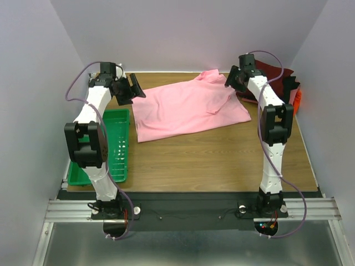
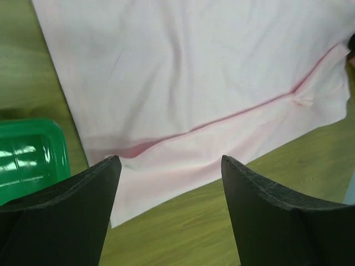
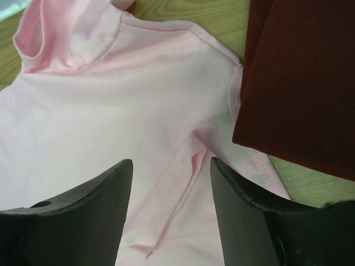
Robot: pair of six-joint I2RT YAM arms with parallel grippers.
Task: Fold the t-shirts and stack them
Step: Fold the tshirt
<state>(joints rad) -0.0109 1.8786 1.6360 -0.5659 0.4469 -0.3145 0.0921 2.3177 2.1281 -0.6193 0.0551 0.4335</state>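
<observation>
The pink t-shirt [image 1: 188, 108] is lying spread on the counter [image 1: 211, 155] between the arms, one long side turned in along a crease. The left jaws and the right jaws are both standing wide open and empty, left over the hem end and right over the collar end, probably so that each is positioned to take one end for the next fold. The dark red t-shirt [image 3: 299, 83] is overlapping the pink sleeve at the far right, and the right arm is screening the shirts behind it, so their number cannot be determined.
</observation>
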